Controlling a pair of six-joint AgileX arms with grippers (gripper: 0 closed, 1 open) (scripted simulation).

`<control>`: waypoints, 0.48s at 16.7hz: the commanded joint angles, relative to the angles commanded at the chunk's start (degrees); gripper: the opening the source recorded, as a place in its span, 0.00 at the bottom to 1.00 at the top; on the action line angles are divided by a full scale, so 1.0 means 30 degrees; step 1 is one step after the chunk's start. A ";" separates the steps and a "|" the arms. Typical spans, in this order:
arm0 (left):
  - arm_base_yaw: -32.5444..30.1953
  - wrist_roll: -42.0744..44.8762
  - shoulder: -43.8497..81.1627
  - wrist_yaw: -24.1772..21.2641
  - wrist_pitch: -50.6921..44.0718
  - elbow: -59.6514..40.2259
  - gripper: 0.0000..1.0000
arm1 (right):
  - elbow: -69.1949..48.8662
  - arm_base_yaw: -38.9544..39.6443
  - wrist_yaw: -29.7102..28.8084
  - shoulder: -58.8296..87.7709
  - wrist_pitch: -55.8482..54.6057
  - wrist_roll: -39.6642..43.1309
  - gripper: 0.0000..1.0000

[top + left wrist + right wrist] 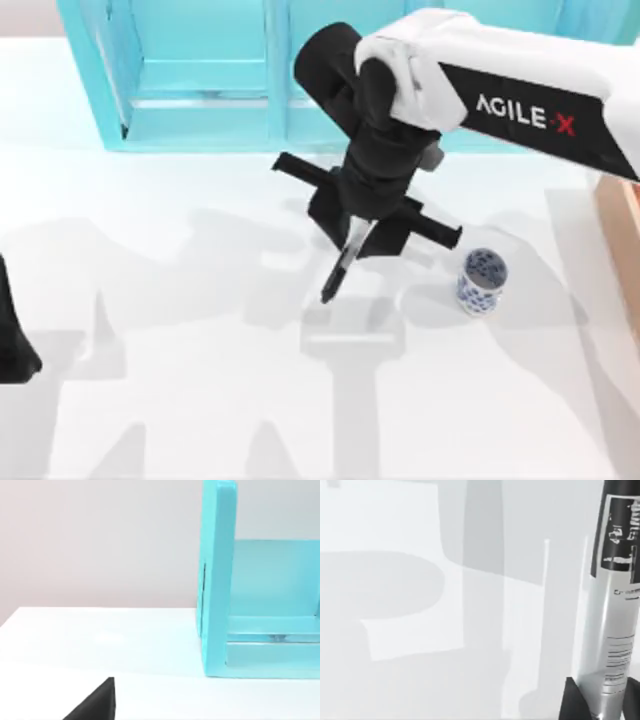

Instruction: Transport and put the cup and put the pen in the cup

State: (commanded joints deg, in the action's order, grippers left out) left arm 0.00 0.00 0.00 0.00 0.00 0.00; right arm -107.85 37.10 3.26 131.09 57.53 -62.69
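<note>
The pen hangs above the white table, black tip pointing down and toward the front. My right gripper is shut on its upper part, near the table's middle. In the right wrist view the pen's grey barrel with printed text runs up between the dark fingers. The cup, white with a blue pattern, stands upright on the table to the right of the pen, apart from it. My left arm is parked at the table's left edge.
A teal open cabinet stands along the back of the table, and its side wall is close in the left wrist view. A brown edge lies at the far right. White tabletop spreads across the front.
</note>
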 joint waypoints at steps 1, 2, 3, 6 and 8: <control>0.0000 0.0000 0.0000 0.0000 0.0000 0.0000 1.00 | 0.0595 0.0329 -0.0043 -0.1028 0.0269 -0.0286 0.00; 0.0000 0.0000 0.0000 0.0000 0.0000 0.0000 1.00 | 0.1219 0.0651 -0.0081 -0.2065 0.0549 -0.0581 0.00; 0.0000 0.0000 0.0000 0.0000 0.0000 0.0000 1.00 | 0.1826 0.0942 -0.0120 -0.2988 0.0821 -0.0879 0.00; 0.0000 0.0000 0.0000 0.0000 0.0000 0.0000 1.00 | 0.2943 0.1509 -0.0255 -0.4565 0.1354 -0.1579 0.00; 0.0000 0.0000 0.0000 0.0000 0.0000 0.0000 1.00 | 0.3019 0.1559 -0.0276 -0.4683 0.1393 -0.1650 0.00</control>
State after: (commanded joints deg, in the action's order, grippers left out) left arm 0.00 0.00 0.00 0.00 0.00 0.00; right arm -98.79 41.78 2.43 117.05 61.71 -67.64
